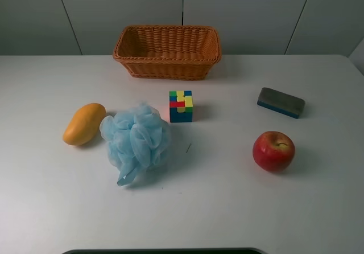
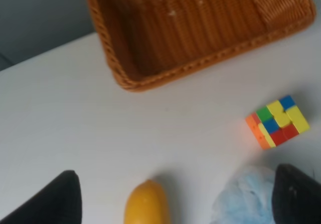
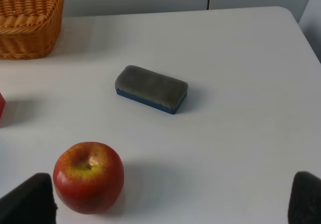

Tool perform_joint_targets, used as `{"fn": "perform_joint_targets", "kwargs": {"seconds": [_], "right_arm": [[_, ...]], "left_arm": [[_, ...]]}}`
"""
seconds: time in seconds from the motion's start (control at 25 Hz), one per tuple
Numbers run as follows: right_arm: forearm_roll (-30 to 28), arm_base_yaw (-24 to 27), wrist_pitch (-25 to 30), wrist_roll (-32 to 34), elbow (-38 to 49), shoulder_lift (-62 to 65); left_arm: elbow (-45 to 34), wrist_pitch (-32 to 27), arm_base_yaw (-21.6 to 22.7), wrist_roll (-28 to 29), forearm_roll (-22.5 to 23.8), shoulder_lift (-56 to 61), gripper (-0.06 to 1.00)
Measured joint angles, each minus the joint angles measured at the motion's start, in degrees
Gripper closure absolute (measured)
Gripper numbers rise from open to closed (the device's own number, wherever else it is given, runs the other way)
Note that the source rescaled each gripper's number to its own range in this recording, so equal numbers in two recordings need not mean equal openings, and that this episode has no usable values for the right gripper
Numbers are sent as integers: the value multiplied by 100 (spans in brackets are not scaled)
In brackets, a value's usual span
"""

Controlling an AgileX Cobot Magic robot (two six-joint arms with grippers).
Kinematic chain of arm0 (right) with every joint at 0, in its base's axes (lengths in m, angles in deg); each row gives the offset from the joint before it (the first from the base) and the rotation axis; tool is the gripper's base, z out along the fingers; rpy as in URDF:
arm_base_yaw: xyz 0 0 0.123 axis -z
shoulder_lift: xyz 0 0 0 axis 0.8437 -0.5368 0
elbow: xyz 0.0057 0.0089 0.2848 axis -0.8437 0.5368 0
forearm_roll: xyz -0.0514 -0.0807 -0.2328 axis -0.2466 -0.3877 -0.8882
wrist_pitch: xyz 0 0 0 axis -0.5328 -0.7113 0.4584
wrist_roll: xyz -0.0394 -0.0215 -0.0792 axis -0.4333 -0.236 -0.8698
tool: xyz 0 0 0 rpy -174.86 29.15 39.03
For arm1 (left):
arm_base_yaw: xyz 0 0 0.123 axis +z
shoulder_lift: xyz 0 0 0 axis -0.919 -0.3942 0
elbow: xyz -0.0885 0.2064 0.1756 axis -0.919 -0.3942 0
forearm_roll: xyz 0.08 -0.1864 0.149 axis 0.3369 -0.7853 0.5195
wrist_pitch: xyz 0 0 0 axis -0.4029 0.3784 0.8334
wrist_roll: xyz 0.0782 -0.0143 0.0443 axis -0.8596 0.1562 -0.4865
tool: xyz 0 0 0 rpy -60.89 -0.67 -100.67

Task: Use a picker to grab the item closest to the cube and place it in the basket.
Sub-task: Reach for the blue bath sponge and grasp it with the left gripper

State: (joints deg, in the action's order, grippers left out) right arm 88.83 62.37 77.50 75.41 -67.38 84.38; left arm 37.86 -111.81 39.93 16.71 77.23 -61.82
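Loofah (image 1: 136, 140) just beside cube (image 1: 181, 106); long axis roughly toward basket (image 1: 166, 66).

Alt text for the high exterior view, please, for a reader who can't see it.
A white table holds a multicoloured puzzle cube at centre, with a light blue mesh bath pouf close beside it on the left. A mango lies left of the pouf, a red apple and a board eraser sit right, and an empty wicker basket stands behind.
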Motion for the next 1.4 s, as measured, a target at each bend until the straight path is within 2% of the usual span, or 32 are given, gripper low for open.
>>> {"fn": "perform_joint_targets", "kwargs": {"seconds": [0.2,0.44,0.6,0.8,1.0,1.28,1.4], "right_arm": [[0,0,0,0,0,0],[0,0,0,0,0,0],[0,0,0,0,0,0],[0,0,0,0,0,0],[0,0,0,0,0,0],[0,0,0,0,0,0],[0,0,0,0,0,0]], "left_arm": [[0,-60,-671,0,0,-858,-6],[8,-410,-1265,0,0,-1622,-6],[-8,-562,-1527,0,0,-1952,-6],[-565,-440,-1594,-32,-103,-2007,-6],[-1329,-80,-1594,-32,-178,-2007,-6],[-2179,1230,-1596,-32,-137,-2007,-6],[-2352,1587,-1596,-32,-124,-2039,-6]]}}
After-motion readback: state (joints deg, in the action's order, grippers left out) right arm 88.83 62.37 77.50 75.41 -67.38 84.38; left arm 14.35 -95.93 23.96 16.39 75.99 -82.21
